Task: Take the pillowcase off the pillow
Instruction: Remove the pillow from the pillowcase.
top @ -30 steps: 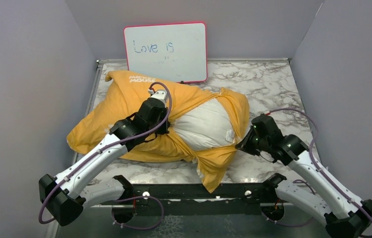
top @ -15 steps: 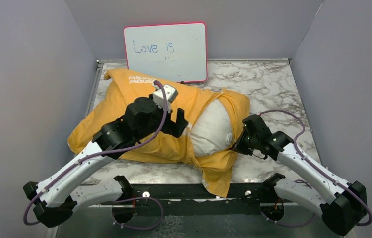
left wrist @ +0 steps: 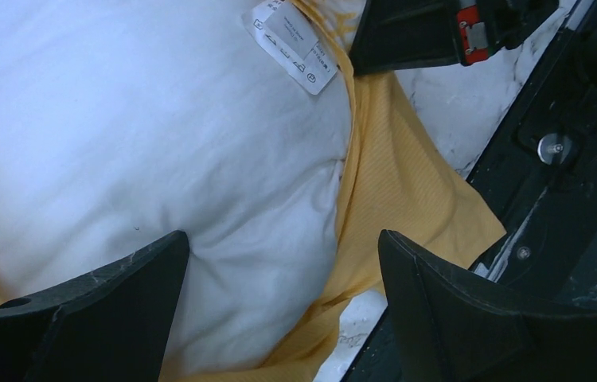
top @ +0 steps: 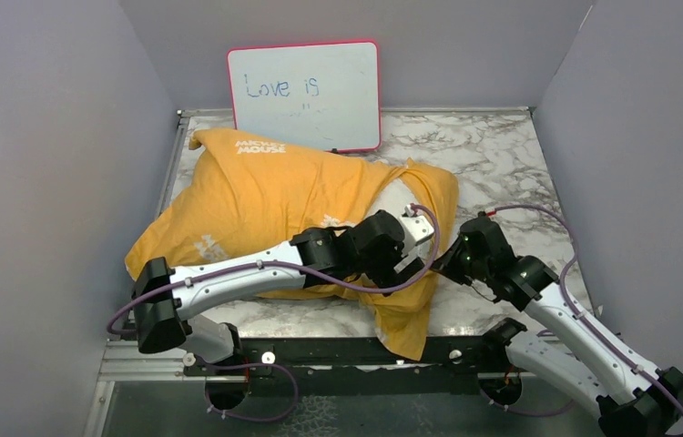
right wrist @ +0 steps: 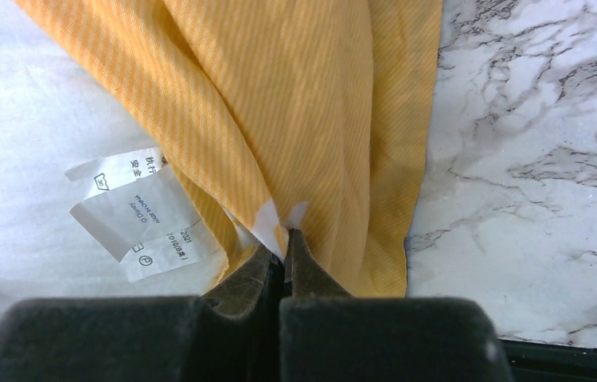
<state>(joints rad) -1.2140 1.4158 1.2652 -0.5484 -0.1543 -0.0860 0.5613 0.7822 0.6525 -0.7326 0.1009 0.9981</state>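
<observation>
Nearest us, on the near side of the pillow point(left wrist: 144, 119), a loose tail of the pillowcase point(top: 256, 196) trails toward the front edge of the counter point(top: 502, 155). It is thin, limp cloth that we judge will fold and slide rather than hold a shape. At the pillow's right edge the right hand point(right wrist: 286, 239) is clamped tight on a gathered fold of that yellow fabric, just beside the pillow's white tag point(right wrist: 140, 211). A hem or bunched fold like this looks the best place to hold the cover, since a flat stretch would likely slip out of the fingers. Over the pillow's bared white corner the left hand point(left wrist: 279, 247) hangs with its jaws spread wide and nothing between them. The pillow itself looks light, plump and squashy. We expect it to give under a pinch, so a deep bite into the bulging corner should serve better than a nip at the surface or at the flimsy tag. Pulled at one end only, pillow and cover would probably drag along together, so each needs its own hold. From that corner leftward and farther back, the case wraps the rest of the pillow. It is not yet off, and only the right end is uncovered. Beyond the pillow a whiteboard point(top: 304, 96) leans against the back wall.
</observation>
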